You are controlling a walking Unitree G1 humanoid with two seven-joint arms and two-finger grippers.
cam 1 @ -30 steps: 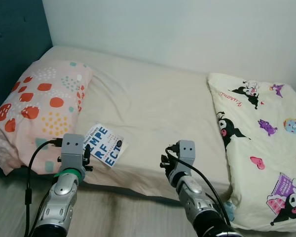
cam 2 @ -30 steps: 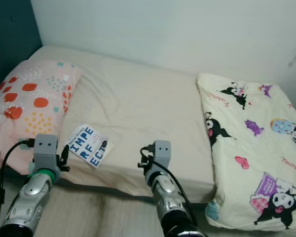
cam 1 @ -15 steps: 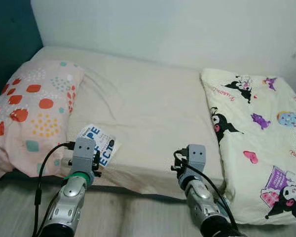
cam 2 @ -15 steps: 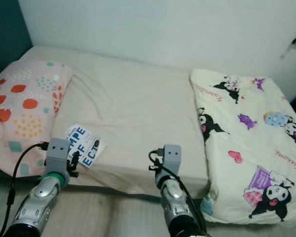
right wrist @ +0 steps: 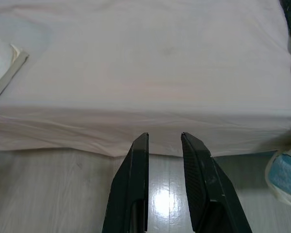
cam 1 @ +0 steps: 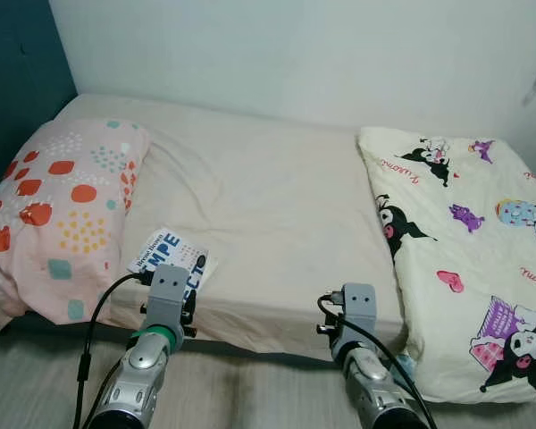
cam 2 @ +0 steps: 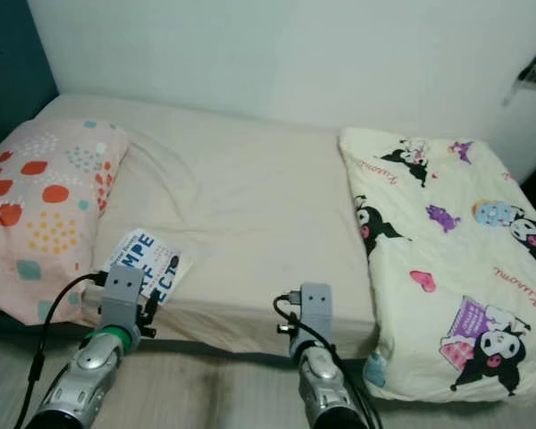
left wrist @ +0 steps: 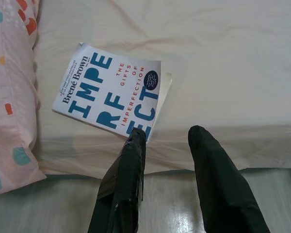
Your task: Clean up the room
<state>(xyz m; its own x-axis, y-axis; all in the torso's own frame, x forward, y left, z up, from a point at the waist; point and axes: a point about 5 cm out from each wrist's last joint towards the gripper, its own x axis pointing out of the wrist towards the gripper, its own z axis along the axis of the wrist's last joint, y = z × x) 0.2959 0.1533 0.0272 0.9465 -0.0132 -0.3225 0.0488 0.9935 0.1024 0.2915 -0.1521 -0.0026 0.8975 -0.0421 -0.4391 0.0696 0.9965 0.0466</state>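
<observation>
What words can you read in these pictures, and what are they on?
Book, author: "Brené Brown"
Book, big blue letters: "IMPE", "RF", "ECT"
Book, small red letters: "THE GIFTS OF IMPERFECTION"
Book, dark round badge and the tiny line above the author: too small to read
Blanket, red script by the cartoons: too blurred to read

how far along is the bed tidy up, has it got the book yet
Not yet. Nothing looks put away so far. The book lies flat near the bed's front edge, beside the pillow. The left gripper is open, just short of the book's near corner and not touching it. The right gripper is open too, holding nothing, at the mattress edge. Left to do: grasp the book and move it; the blanket lies folded.
</observation>
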